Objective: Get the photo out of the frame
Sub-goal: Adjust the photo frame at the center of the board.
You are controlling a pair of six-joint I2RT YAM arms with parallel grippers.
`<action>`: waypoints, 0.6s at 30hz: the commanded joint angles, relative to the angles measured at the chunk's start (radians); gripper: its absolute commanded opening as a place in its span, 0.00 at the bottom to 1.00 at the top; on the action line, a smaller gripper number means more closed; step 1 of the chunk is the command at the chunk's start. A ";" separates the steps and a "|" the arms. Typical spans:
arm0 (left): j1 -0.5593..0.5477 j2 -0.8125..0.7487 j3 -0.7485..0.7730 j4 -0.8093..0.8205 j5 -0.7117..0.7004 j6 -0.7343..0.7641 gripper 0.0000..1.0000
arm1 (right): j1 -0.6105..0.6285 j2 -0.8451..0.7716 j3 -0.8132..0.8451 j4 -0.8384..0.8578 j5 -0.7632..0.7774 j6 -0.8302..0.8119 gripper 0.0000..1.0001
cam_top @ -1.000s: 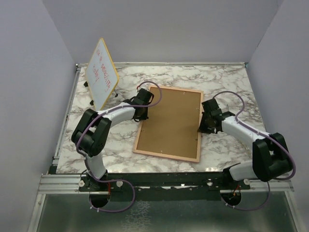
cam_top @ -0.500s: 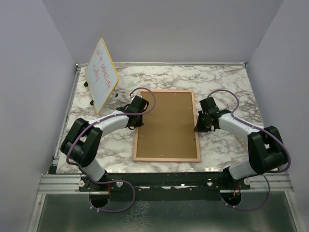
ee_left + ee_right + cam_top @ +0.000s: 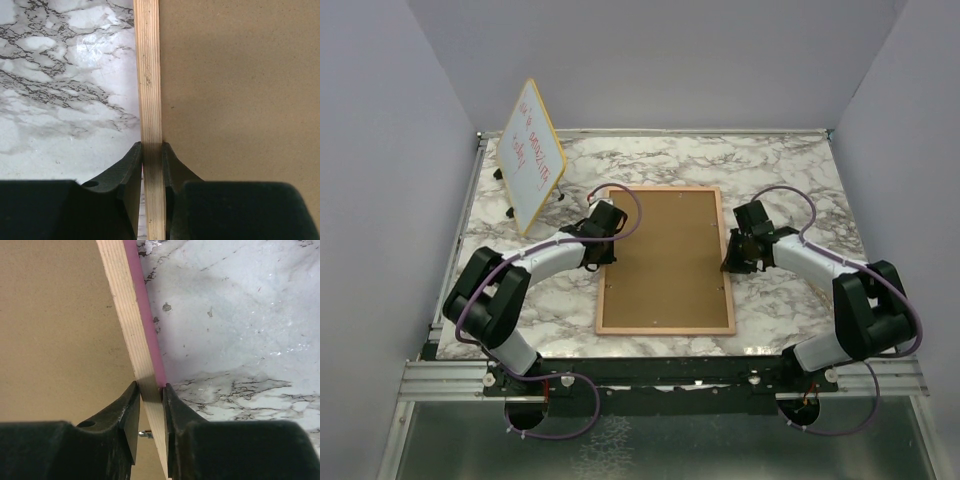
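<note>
Top external view: a large rectangular frame [image 3: 665,260] lies at the middle of the marble bench [image 3: 790,165] with its brown fibreboard back [image 3: 670,230] turned up. The photo is not visible. I judge it lies face-down under that board, inside the frame. My left pincer [image 3: 607,255] meets the frame's long side at nine o'clock, and my right pincer [image 3: 728,262] meets the opposite long side at three o'clock. A yellow-edged whiteboard [image 3: 531,150] with red writing stands propped at eleven o'clock, well apart from the frame.

Left wrist view: my left pincer is almost closed, and its dark fingers [image 3: 131,165] pinch the pale wooden rail [image 3: 150,75]. One finger is on the bench side, the other on the board side.

Right wrist view: my right pincer has the same narrow pinch on its rail, whose pink outer edge [image 3: 142,305] faces the bench side. A small metal clip [image 3: 145,433] peeks out at six o'clock beside the inner finger.

I read this two-sided hold as a way to keep the frame square and steady. With the back facing up, the clips can be reached. The board is in place, so the photo's removal has hardly begun.
</note>
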State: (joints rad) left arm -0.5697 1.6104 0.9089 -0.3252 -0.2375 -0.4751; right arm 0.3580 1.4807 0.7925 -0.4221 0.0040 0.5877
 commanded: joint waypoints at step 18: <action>-0.024 -0.136 -0.049 0.027 0.121 -0.008 0.68 | 0.005 -0.096 -0.038 -0.020 -0.007 0.086 0.47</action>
State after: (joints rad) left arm -0.5896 1.5360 0.8742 -0.2966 -0.1741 -0.4713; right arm 0.3599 1.4006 0.7818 -0.4061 -0.0227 0.6434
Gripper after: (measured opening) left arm 0.662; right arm 0.469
